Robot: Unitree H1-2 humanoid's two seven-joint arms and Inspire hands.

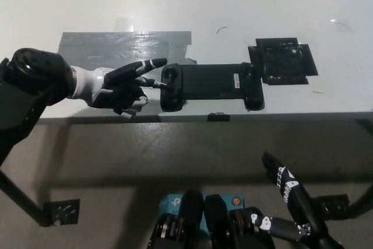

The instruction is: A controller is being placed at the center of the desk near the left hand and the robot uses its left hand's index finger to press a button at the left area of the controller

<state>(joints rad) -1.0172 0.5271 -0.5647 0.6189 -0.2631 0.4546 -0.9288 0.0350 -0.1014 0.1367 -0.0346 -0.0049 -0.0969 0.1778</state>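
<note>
A long black controller (210, 81) lies flat near the white desk's (186, 4) front edge, with a grip at each end. My left hand (119, 87) hovers just left of it over the grey tape. Its thumb points out toward the controller's left grip (171, 88), with the tip a little short of the grip's top corner. The index finger reaches toward the grip's side, and the other fingers curl downward. The hand holds nothing. My right hand (289, 193) rests low at the bottom right, below the desk, with its fingers spread and nothing in them.
A grey tape patch (116, 48) covers the desk behind my left hand. A black square pad (282, 60) is taped down behind the controller's right end. A small black clip (217, 116) sits on the desk's front edge. A bracket (61, 211) lies on the floor.
</note>
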